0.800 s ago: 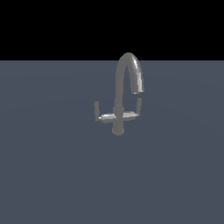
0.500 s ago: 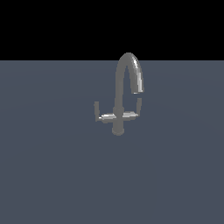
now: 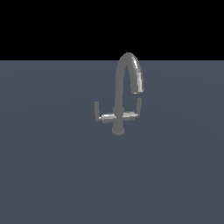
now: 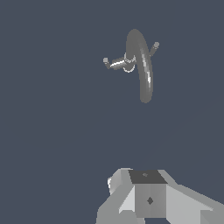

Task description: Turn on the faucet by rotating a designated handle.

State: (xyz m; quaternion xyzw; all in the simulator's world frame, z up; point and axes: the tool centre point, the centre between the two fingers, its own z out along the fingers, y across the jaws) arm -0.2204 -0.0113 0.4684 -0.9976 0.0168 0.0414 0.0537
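Observation:
The faucet (image 3: 119, 114) stands upright on the grey floor, a small grey metal tap with an arched spout (image 3: 133, 72) that curves toward the exterior view's right. Its crossbar ends in the dark-grey handle (image 3: 139, 104) on the spout's side and a lighter lever (image 3: 96, 110) on the other. The wrist view looks down on the faucet (image 4: 139, 61), with the handle (image 4: 154, 47) and the lighter lever (image 4: 106, 62). My gripper (image 4: 146, 176) shows only as grey blocks at the frame's edge, well away from the faucet and touching nothing. No gap between fingers can be made out. The arm is out of the exterior view.
A flat dark blue-grey floor (image 3: 52, 175) spreads all around the faucet, under a black background. No other object shows in either view.

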